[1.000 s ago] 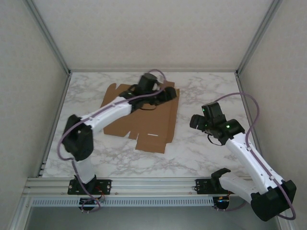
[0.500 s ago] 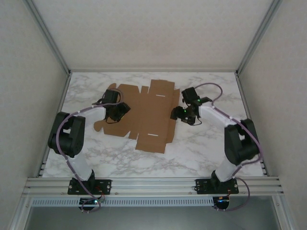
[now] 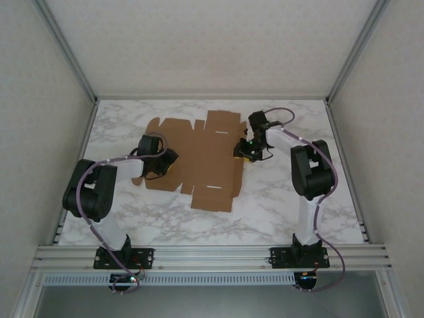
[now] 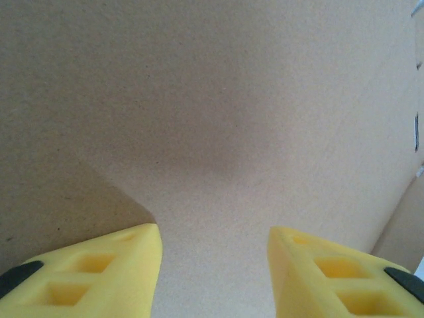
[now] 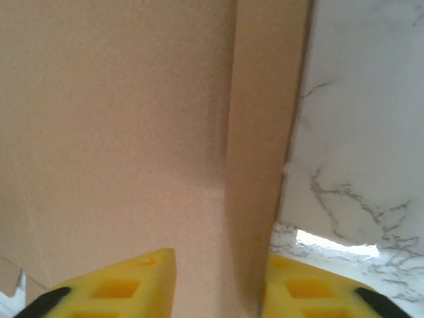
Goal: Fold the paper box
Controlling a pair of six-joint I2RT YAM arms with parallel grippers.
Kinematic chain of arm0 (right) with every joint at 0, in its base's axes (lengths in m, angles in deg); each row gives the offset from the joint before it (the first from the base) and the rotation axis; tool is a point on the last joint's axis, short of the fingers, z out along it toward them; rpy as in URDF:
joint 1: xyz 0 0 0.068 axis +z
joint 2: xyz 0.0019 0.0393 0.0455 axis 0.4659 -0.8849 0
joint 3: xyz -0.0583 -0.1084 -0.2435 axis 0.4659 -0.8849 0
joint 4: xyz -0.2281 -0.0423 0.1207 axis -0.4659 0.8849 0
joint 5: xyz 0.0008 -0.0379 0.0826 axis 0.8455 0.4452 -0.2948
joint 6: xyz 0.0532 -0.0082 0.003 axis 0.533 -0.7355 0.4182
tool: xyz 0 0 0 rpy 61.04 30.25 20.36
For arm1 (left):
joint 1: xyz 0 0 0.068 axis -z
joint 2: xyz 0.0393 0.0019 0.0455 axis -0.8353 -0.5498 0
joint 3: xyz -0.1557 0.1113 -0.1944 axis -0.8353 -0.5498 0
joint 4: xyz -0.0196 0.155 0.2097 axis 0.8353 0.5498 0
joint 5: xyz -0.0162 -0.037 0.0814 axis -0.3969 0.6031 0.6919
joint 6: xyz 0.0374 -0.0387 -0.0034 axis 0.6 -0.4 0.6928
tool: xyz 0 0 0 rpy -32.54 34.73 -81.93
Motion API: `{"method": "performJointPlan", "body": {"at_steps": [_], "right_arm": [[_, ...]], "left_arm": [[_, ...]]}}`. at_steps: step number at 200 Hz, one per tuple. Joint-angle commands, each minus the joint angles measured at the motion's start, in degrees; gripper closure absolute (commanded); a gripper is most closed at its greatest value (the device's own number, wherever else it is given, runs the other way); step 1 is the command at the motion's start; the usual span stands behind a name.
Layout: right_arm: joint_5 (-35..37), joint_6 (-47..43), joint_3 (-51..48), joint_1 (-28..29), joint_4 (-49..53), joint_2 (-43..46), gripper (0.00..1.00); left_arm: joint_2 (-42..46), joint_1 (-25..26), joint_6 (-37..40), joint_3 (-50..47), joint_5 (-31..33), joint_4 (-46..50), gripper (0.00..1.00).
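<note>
The paper box (image 3: 199, 154) lies as a flat brown die-cut sheet on the marble table, flaps spread out. My left gripper (image 3: 165, 163) is low over the sheet's left side. In the left wrist view its yellow fingers (image 4: 99, 275) stand apart, with bare cardboard (image 4: 212, 119) beyond the gap and nothing between them. My right gripper (image 3: 242, 151) is at the sheet's right edge. In the right wrist view its jaws straddle a narrow, darker side strip (image 5: 265, 152) of the box. That strip lies against the right finger (image 5: 311, 291), with a gap to the left one.
The white marble table (image 3: 285, 199) shows to the right of the sheet and in front of it (image 5: 358, 132). Pale walls and an aluminium frame (image 3: 212, 98) close in the back and sides. Both arms bend inward from their bases at the near rail (image 3: 212, 255).
Both arms have swung down onto the sheet, the left from the box's top to its left side and the right from mid-air to its right edge. Both pairs of jaws have narrowed.
</note>
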Motion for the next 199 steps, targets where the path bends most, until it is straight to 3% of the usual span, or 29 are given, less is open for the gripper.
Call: {"method": "performJointPlan", "body": {"at_steps": [1,43,131,154,199], "right_arm": [[1.4,-3.6,3.2,-0.5,5.4,-1.7,0.71],[10.8,-7.3,7.0,0.7,10.9,-3.6,0.88],[42.8,-14.2,17.5,16.4,21.8,-13.7,0.95],[46.9,-14.1,20.2,19.3,23.6,-17.6,0.94],[45.9,-12.9,21.4,20.5,23.7,-18.3,0.94]], "left_arm": [[2.2,3.6,-2.4,-5.0,-3.9,1.7,0.54],[7.7,8.1,-4.1,-9.8,-3.1,0.9,0.54],[4.5,8.2,-4.6,-10.5,-3.3,-2.1,0.54],[4.4,8.2,-5.4,-10.6,-3.4,-2.8,0.54],[5.2,8.2,-5.8,-10.8,-3.1,-2.9,0.54]]}}
